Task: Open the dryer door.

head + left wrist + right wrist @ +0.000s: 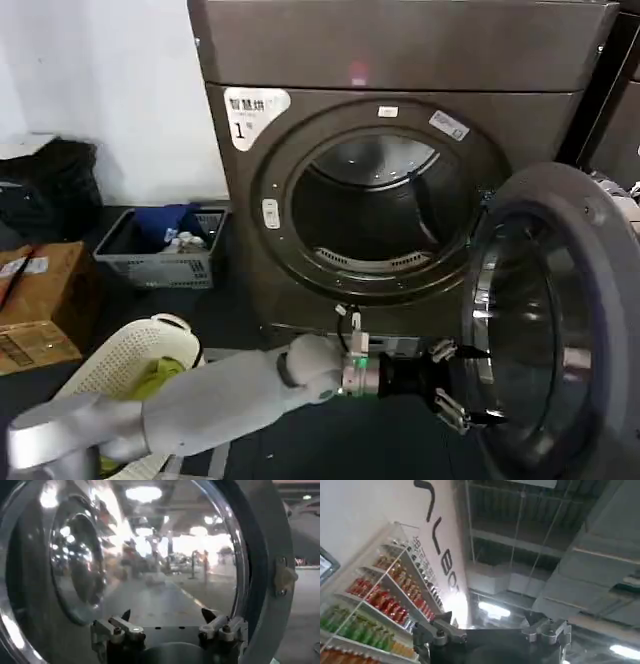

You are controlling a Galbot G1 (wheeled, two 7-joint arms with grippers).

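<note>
L gripper [462, 388] jaws spread wide, nothing between them, tips just at the inner face of the door [560, 330], near its lower rim. L wrist view: both fingertips [125, 616] apart, pointing at the glass. Door swung well open, hanging off the dryer's [400, 60] right side, drum opening fully exposed. L arm reaches in low from the bottom left corner of head view. R gripper [487, 625] jaws parted, empty, aimed up at ceiling.

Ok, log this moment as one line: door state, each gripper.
dryer door: swung open, drum exposed | left gripper: open, at door's inner face | right gripper: open, pointing toward ceiling, away from dryer
</note>
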